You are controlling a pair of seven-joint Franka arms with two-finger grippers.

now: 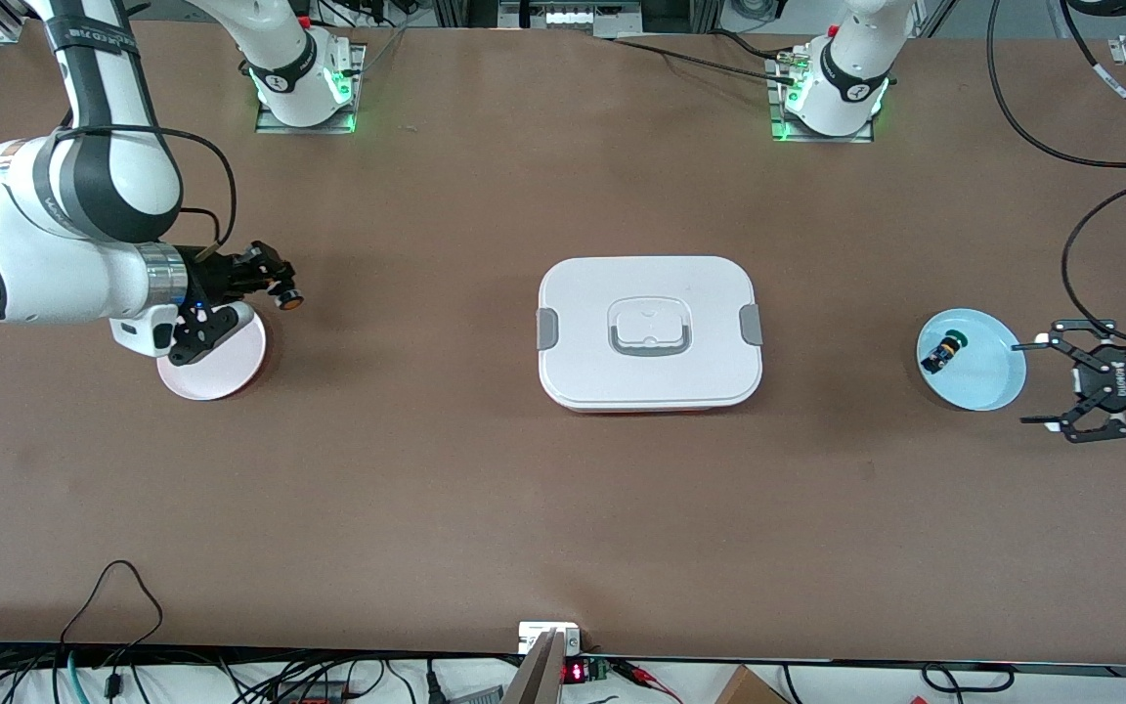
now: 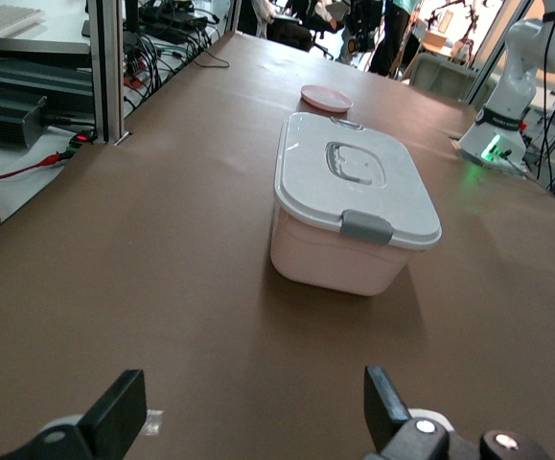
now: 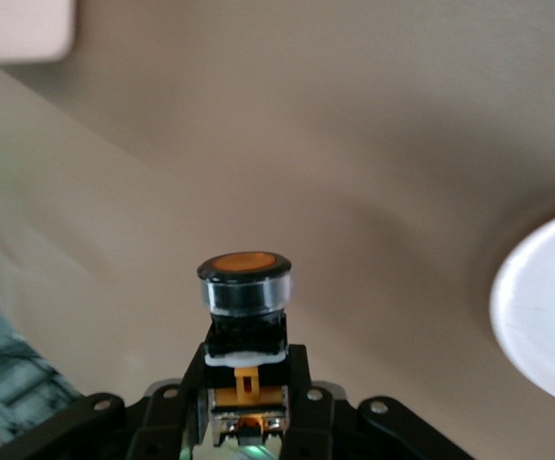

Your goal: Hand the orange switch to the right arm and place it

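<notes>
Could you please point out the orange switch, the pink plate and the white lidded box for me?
orange switch (image 3: 243, 266): right wrist view, on its orange cap.
pink plate (image 1: 221, 376): front view, on its bare surface.
white lidded box (image 1: 649, 293): front view, on its lid.

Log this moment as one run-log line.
right tool: shut on orange switch, beside pink plate | left tool: open, moving by blue plate

Lidded box (image 1: 649, 332) mid-bench; plate (image 1: 216, 367) toward right arm's end; dish (image 1: 983, 367) holding small switch (image 1: 942, 352) toward left arm's end.

High front camera, two wrist cameras, sharing lidded box (image 1: 649, 332)
</notes>
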